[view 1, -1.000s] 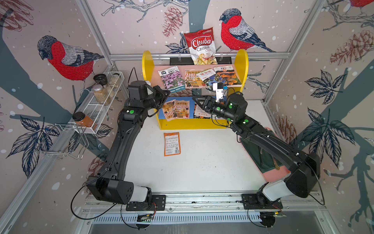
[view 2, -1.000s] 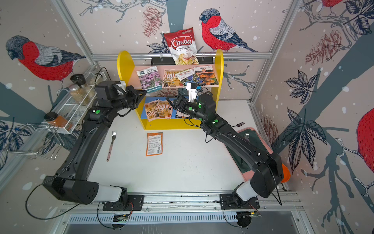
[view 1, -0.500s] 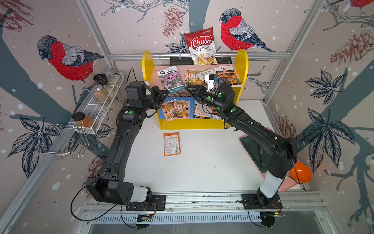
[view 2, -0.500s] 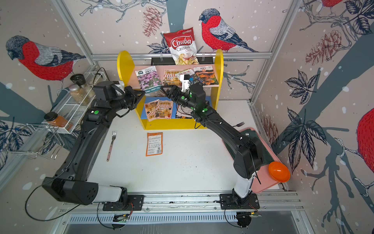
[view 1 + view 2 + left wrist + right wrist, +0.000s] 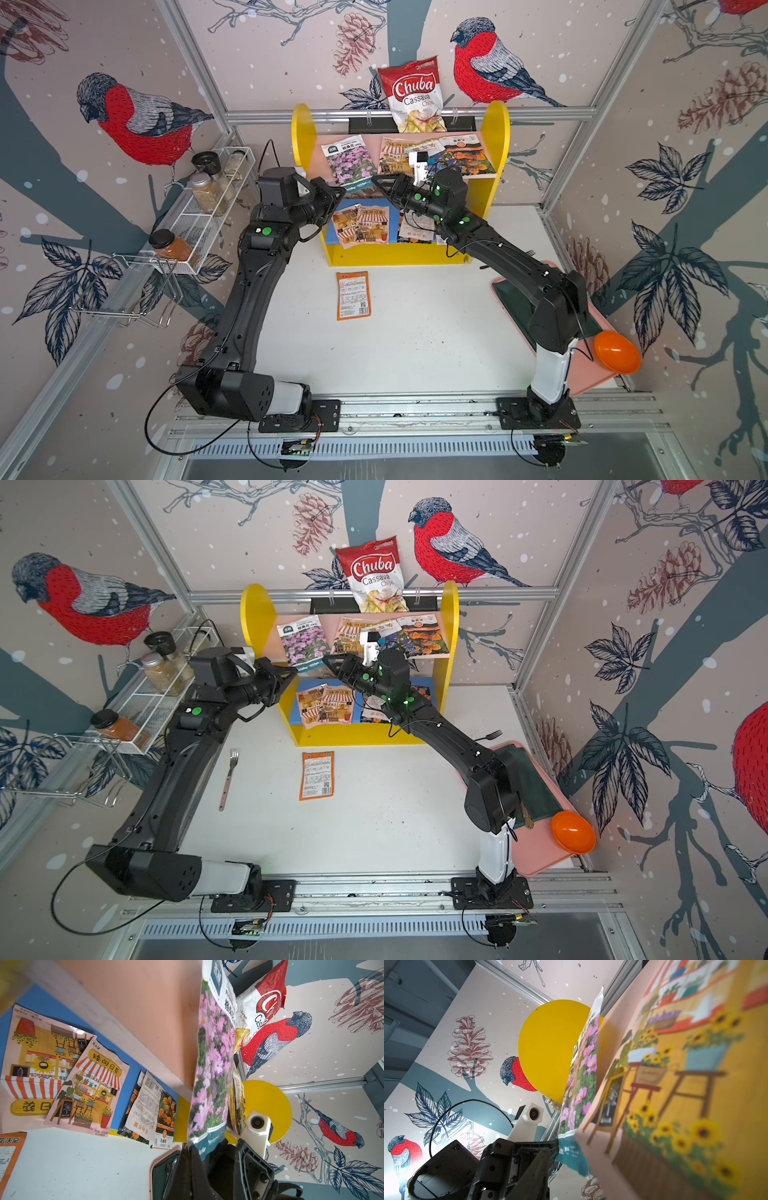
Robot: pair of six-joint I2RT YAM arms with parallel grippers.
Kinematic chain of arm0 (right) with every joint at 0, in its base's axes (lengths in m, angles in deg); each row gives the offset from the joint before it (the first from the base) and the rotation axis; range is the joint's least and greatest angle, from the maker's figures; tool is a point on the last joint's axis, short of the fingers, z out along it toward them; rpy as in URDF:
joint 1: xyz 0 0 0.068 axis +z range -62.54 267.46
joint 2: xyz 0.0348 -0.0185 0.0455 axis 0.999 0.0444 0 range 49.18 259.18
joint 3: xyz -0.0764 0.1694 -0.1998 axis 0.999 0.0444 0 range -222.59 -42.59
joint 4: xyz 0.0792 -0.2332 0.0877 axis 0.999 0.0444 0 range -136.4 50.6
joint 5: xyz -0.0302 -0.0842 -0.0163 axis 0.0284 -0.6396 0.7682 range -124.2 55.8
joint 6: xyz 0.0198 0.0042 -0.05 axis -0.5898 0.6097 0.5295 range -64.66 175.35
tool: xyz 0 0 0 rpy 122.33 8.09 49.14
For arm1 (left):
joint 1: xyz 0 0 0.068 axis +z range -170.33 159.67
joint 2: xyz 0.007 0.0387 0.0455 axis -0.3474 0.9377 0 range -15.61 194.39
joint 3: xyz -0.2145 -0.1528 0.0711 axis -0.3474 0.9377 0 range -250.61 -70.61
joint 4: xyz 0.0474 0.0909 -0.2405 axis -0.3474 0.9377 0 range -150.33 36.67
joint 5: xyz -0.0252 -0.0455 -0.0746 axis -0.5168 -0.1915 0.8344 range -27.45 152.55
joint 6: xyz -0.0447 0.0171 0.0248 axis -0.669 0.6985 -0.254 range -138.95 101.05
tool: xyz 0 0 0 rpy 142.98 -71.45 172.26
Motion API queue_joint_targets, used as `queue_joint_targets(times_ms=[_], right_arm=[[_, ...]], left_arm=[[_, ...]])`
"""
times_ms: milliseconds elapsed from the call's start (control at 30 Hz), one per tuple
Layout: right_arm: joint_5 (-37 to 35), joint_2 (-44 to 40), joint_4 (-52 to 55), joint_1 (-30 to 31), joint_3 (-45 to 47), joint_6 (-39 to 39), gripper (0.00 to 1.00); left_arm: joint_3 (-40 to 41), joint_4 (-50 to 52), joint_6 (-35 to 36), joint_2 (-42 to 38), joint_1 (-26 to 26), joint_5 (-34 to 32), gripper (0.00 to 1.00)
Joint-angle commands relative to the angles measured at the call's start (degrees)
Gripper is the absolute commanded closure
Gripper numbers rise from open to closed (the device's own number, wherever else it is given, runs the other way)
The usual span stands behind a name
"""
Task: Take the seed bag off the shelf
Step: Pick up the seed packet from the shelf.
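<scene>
The shelf (image 5: 496,137) (image 5: 257,617) stands at the back of the table, with several seed bags on its pink upper board. The purple-flower seed bag (image 5: 351,162) (image 5: 305,642) (image 5: 212,1064) (image 5: 583,1076) overhangs that board's front edge. My left gripper (image 5: 338,193) (image 5: 291,672) (image 5: 194,1147) is shut on its teal lower edge. My right gripper (image 5: 376,180) (image 5: 328,660) points at the same bag's other lower corner, beside a sunflower seed bag (image 5: 395,156) (image 5: 675,1084). Only one of its fingers (image 5: 537,1167) shows in the right wrist view, but its jaws are about half open.
More seed bags (image 5: 361,224) lie on the blue lower board. An orange packet (image 5: 353,295) and a fork (image 5: 227,779) lie on the table. A white wire rack (image 5: 208,208) with jars hangs at left. A pink tray (image 5: 590,374) with an orange bowl (image 5: 615,353) sits at right. A chips bag (image 5: 415,95) hangs behind.
My right gripper has moved forward to the upper board's front edge and left toward the purple-flower bag, its jaws narrowing. The left gripper has kept its hold.
</scene>
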Motion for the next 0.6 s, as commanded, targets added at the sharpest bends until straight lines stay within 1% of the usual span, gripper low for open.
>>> queue_joint_targets(times_ms=[0,167,567], right_arm=[[0.8,0.6,-1.4,0.3,-1.2,-1.2,0.56],[0.9,1.4,-1.0,0.4,-2.6,-1.1,0.64],[0.7,1.5,-1.7,0.6,-2.4,-1.4,0.84]], left_arm=[[0.2,0.6,1.2,-0.5,0.2,0.6,1.00],[0.3,0.7,1.3,-0.6,0.2,0.7,1.00],[0.7,0.3,1.2,-0.9,0.3,0.9,1.00]])
